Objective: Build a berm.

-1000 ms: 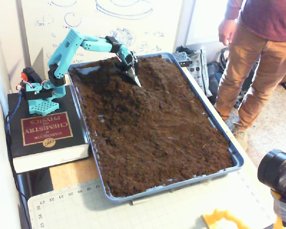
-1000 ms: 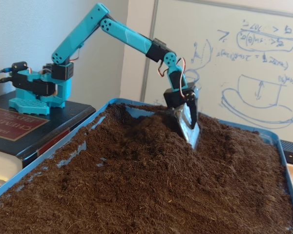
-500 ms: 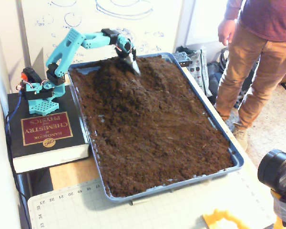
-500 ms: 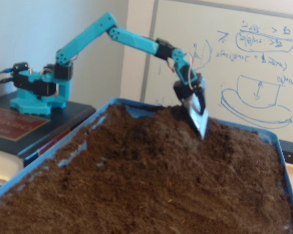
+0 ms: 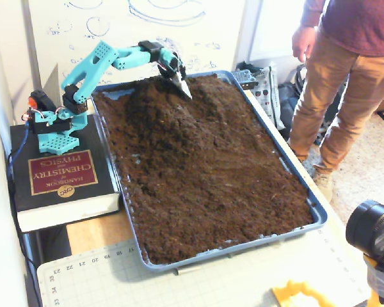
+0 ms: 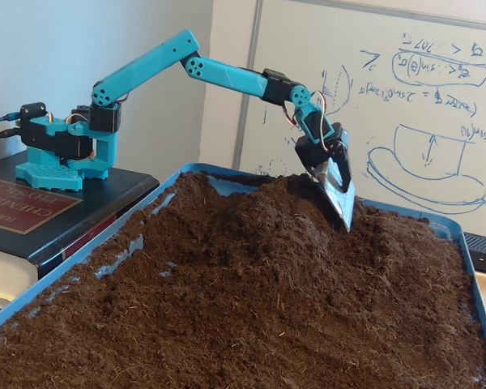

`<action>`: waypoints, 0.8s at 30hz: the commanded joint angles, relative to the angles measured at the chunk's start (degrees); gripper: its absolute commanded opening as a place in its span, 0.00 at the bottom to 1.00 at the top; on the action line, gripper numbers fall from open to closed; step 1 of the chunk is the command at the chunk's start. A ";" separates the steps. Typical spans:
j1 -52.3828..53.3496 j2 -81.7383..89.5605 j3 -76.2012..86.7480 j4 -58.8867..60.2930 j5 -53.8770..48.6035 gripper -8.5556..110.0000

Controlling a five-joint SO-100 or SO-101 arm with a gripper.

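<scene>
soil work here: pincer (image 6: pixel 341 197), blade-like and seemingly pressed together with nothing held, hangs tip-down over the berm (image 6: pixel 267 219) at the tray's (image 5: pixel 307 198) far end. best bet: dig in shallow beside the ridge, drag soil uphill, avoid flattening the crest.

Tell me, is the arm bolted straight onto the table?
No. In the higher fixed view the arm's base stands on a thick book beside the soil tray.

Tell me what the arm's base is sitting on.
The base sits on a thick black book beside the tray. Whatever lies under the book is hidden.
</scene>
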 commanded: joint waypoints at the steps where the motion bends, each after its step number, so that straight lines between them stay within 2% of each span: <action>1: 4.39 3.08 -5.89 -0.09 0.70 0.07; 11: 12.74 9.76 -6.77 -0.79 -2.29 0.07; 20: 19.34 13.80 -6.86 -0.88 -19.34 0.07; 24: 21.97 13.54 -6.68 -0.88 -23.73 0.07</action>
